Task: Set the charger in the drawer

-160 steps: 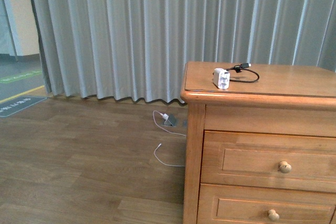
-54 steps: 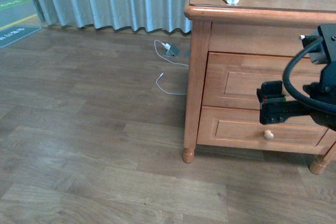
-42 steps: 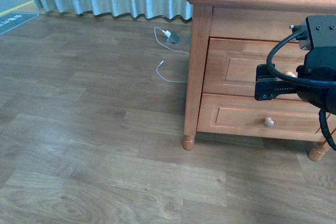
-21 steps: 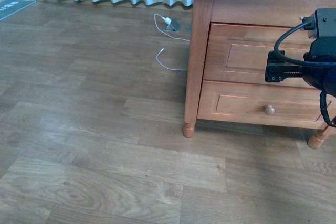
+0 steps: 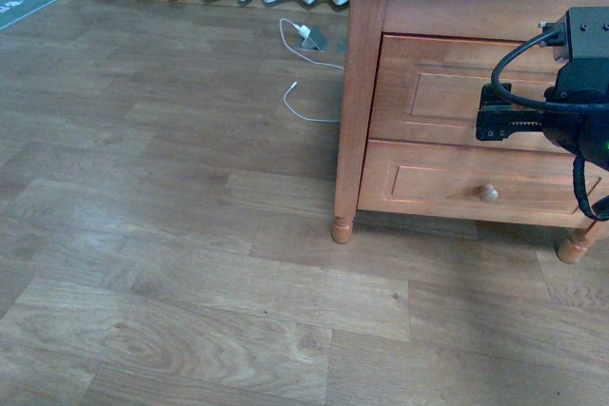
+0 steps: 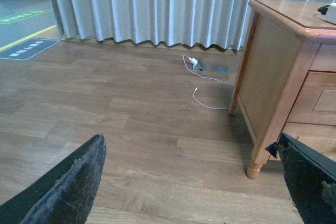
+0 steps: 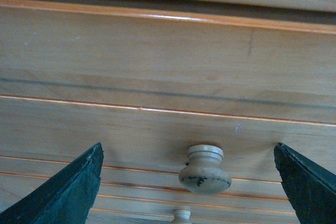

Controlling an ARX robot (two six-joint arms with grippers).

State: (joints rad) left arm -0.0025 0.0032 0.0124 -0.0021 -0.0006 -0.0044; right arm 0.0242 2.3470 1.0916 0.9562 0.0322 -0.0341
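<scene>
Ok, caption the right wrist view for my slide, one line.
Right gripper, open, facing the drawer front with its pale round knob between the spread fingers.

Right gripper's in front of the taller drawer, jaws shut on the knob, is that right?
No: the right gripper is in front of the taller drawer, but its jaws stand open, clear of the knob, as the right wrist view shows.

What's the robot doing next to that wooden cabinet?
Its right gripper is open and lined up with the round knob of the taller drawer, not gripping it yet. The drawer is shut. The charger lies on top of the cabinet. The left gripper is open and holds nothing.
</scene>
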